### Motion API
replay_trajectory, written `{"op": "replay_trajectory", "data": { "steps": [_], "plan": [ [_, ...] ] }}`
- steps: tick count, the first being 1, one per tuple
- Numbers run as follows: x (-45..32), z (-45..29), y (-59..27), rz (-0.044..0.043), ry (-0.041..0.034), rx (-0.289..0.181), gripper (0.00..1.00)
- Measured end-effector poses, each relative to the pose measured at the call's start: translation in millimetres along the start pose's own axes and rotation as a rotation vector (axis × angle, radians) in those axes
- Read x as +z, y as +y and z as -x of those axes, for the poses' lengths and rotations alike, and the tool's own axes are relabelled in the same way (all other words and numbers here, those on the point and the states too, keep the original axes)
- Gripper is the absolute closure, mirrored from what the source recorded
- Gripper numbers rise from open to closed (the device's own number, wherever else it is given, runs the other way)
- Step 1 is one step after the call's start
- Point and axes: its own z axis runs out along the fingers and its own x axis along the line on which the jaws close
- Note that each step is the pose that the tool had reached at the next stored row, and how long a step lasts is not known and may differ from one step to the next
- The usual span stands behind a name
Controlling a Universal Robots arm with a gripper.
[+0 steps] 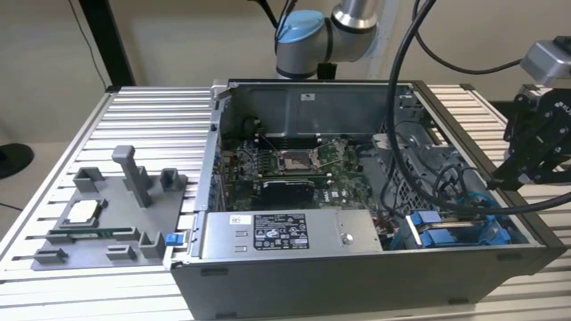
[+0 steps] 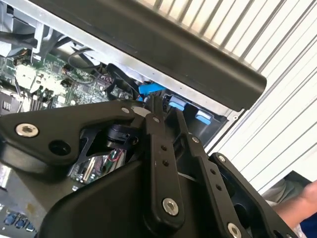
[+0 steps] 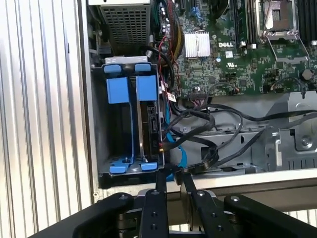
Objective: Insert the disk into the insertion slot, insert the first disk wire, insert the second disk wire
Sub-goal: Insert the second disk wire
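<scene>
Noted in the first wrist view: the disk [image 3: 150, 124] stands edge-on inside the insertion slot [image 3: 102, 139], at a corner of the open computer case [image 1: 357, 281] (blue tabs [image 3: 146, 89] flank it), with black cables [image 3: 198, 119] bunched just beside it. The gripper [image 3: 173, 176] hangs over the case rim near the slot. Whether it is clenched or released cannot be told.

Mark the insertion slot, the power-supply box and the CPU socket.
insertion slot [image 3: 119, 90], first wrist view, on a blue tab.
power-supply box [image 1: 281, 231], exterior view, on its label.
CPU socket [image 1: 295, 160], exterior view, socket centre.
</scene>
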Motion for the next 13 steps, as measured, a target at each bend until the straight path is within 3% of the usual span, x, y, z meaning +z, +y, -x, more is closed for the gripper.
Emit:
{"op": "replay_trajectory", "data": {
  "steps": [7, 13],
  "plan": [
    [5.1, 1.6, -0.3, 0.0097, 0.0006, 0.001, 0.00],
    [7.2, 1.6, -0.5, 0.0109, 0.0007, 0.001, 0.00]
  ]
}}
